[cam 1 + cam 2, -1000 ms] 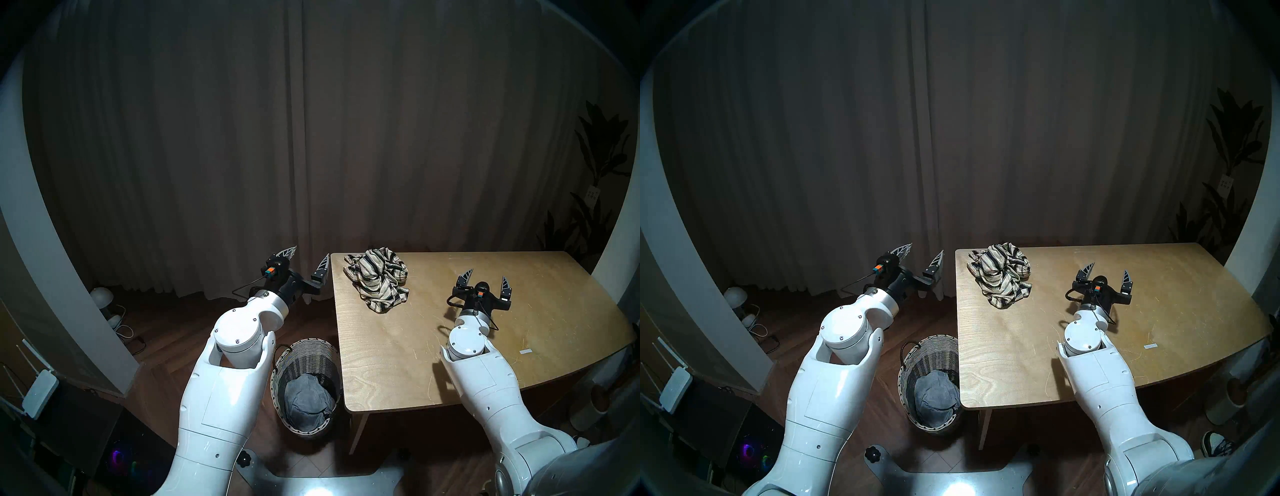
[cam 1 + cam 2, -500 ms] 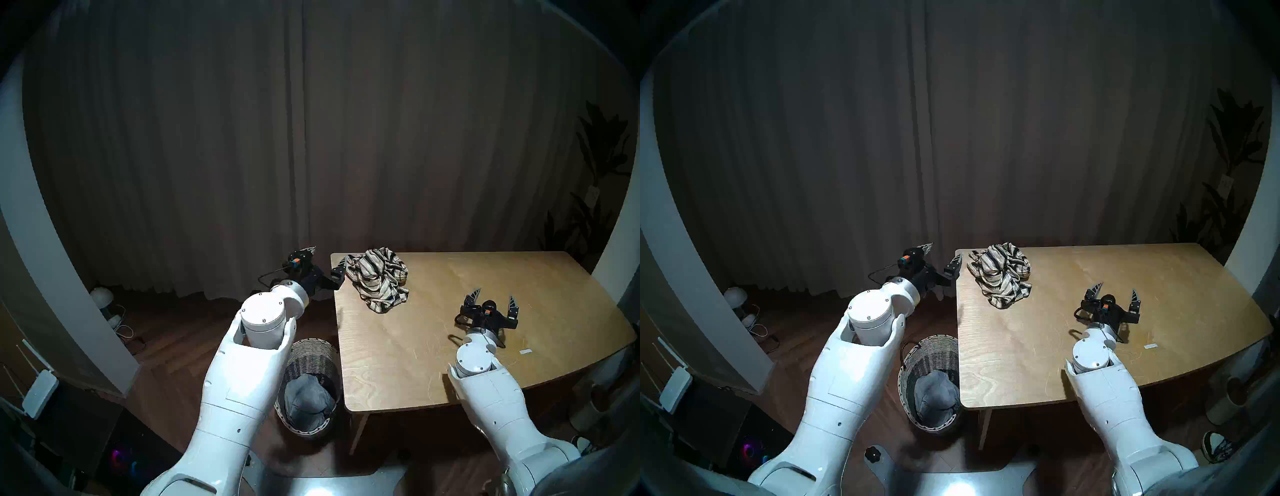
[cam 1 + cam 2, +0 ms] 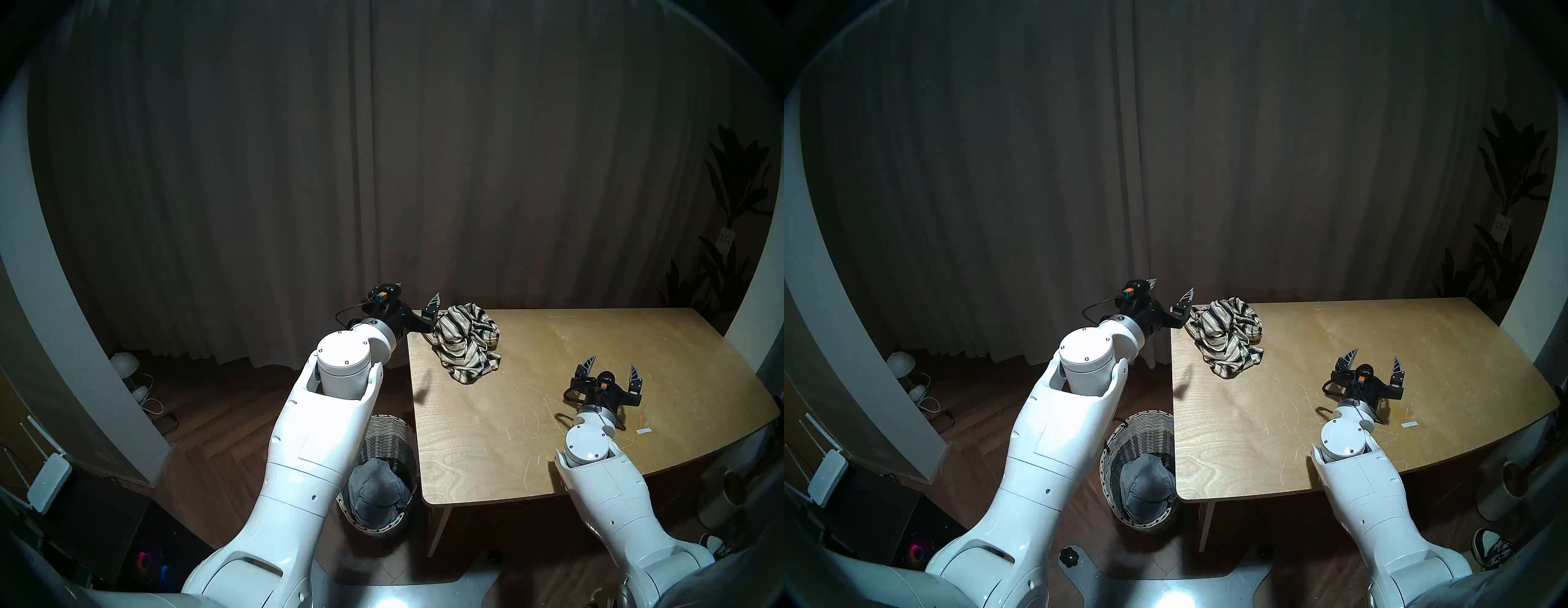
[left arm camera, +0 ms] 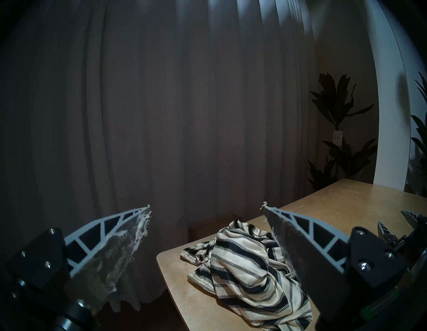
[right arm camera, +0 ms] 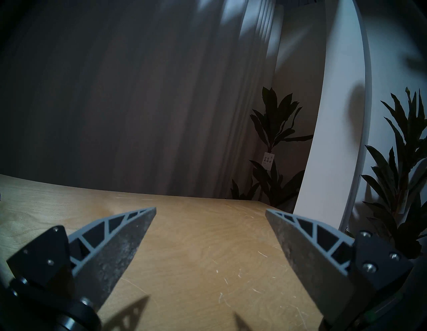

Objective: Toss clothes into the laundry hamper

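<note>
The cream garment with dark stripes [image 3: 464, 339] [image 3: 1227, 335] lies crumpled at the far left corner of the wooden table [image 3: 488, 424]. My left gripper [image 3: 418, 297] [image 3: 1169, 291] is open and empty, raised just left of that garment; in the left wrist view the garment [image 4: 245, 265] lies below and ahead of the open gripper [image 4: 206, 205]. The wicker hamper [image 3: 390, 441] [image 3: 1140, 437] stands on the floor beside the table's near left corner, with the grey garment [image 3: 377, 488] inside. The black garment is hidden. My right gripper [image 3: 611, 366] [image 5: 210, 210] is open and empty over the table's right part.
A dark curtain [image 3: 382, 170] hangs right behind the table. Potted plants [image 5: 272, 129] with a white paper card [image 5: 268, 159] stand at the far right. A small white label [image 3: 643, 430] lies near the table's front edge. A lamp and cables [image 3: 127, 369] lie on the floor at left.
My left arm has swung right, bringing its open gripper from beside the table to the striped garment. My right arm has drawn back toward me and to the right.
</note>
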You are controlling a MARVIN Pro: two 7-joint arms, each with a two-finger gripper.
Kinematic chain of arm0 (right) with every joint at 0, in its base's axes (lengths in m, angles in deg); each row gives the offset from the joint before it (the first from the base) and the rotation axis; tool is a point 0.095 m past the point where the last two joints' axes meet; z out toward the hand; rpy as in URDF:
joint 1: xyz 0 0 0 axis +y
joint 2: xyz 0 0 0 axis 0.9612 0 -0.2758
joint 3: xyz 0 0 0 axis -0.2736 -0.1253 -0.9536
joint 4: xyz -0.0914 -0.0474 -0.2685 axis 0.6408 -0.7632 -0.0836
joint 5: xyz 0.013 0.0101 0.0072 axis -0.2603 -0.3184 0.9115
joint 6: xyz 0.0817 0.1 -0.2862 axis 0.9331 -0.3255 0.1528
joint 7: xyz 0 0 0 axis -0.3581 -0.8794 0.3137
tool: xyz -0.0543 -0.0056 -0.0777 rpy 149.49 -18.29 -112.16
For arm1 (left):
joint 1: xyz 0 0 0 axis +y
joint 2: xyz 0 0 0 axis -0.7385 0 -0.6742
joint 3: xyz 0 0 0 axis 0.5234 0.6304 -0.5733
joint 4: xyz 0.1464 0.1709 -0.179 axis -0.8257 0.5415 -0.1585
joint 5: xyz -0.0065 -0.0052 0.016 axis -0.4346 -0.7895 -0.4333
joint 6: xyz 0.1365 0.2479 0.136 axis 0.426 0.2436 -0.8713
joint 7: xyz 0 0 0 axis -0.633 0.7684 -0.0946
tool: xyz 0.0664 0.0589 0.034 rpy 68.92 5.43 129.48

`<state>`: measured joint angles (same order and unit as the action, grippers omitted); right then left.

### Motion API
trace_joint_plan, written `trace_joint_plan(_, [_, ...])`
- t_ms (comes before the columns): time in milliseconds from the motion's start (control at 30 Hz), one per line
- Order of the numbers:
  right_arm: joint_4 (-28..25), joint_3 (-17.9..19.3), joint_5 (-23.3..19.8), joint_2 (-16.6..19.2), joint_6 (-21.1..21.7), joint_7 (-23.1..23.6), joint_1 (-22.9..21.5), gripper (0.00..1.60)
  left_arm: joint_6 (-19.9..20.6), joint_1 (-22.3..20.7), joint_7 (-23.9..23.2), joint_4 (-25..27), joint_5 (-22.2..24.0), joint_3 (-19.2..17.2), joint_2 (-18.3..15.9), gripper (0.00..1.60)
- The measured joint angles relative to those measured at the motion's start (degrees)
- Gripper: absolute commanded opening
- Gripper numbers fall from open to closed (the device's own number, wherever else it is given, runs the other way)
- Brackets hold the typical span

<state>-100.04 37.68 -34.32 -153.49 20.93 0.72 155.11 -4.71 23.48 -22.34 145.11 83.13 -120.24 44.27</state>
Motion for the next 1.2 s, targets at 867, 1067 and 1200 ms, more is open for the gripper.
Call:
trace_joint_plan(867, [-2.64, -0.02, 0.65, 1.97, -0.1, 4.44, 0.96, 1.6, 5.79, -11.63, 2.97, -12.31, -3.61, 2.97, 4.22, 1.6])
trace_joint_plan(1067, [-4.33, -0.3, 1.38, 2.91, -0.32, 5.91, 0.93, 1.6, 6.93, -14.12, 3.6, -15.11, -4.29, 3.28, 4.81, 1.6])
trace_joint_plan(1200, [-5.65, -0.27, 1.86, 3.75, -0.69, 6.75, 0.93, 1.6, 7.55, -15.41, 3.95, -17.0, -4.67, 3.53, 5.14, 1.6])
